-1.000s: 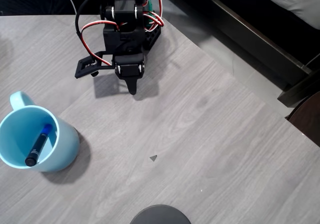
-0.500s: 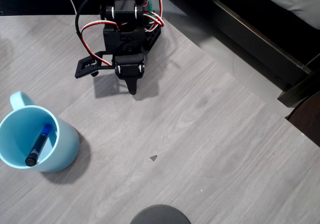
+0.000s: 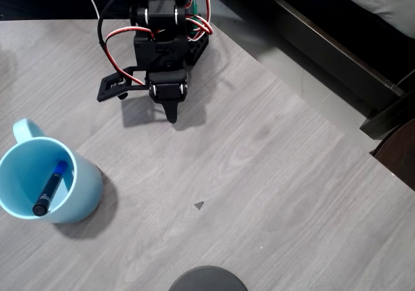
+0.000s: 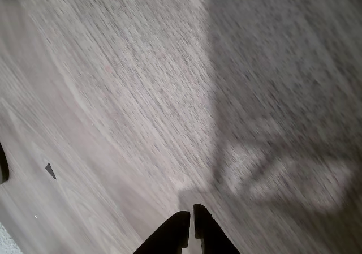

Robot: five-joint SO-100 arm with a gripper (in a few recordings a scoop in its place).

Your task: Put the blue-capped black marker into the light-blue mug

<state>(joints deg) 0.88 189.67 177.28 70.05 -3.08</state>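
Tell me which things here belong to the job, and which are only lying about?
Job: marker, lying inside the mug; gripper, shut and empty.
Lying about: dark round object at the table's near edge; small grey triangle.

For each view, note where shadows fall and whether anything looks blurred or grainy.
Overhead view: sharp; the light-blue mug casts a soft shadow to its lower right, and the gripper darkens the table beneath it. Wrist view: grainy, slightly smeared wood grain, with a broad shadow across the right half.
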